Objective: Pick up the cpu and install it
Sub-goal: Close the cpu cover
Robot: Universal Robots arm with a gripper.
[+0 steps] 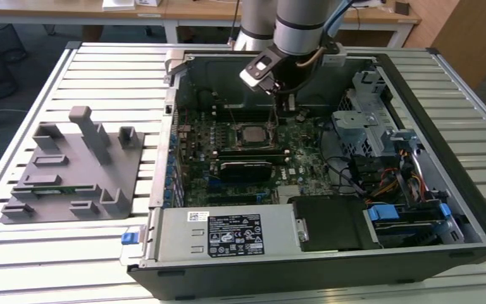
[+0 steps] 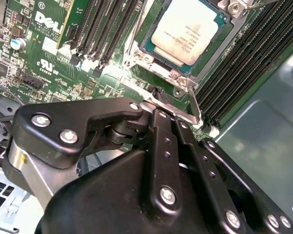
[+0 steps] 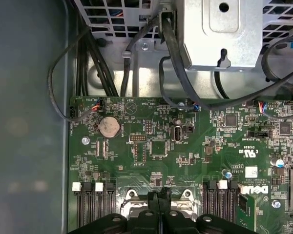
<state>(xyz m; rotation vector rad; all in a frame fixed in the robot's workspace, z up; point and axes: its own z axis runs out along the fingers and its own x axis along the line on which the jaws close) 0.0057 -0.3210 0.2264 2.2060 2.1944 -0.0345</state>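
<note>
Exterior view, centre frame: we see the flat silver-grey square cpu [image 1: 253,133] seated on the green motherboard [image 1: 302,158]; our black end effector [image 1: 288,113] beside it, pinched narrow, no chip held.

One cpu [image 2: 185,31], one grey tray [image 1: 66,166], one computer case [image 1: 311,275].

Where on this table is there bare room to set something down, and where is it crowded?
Bare slats of the table lie on the far and near sides of the grey tray, beside the computer case. Inside the case it is crowded: the seated cpu, cables, and the claw over the board.
</note>
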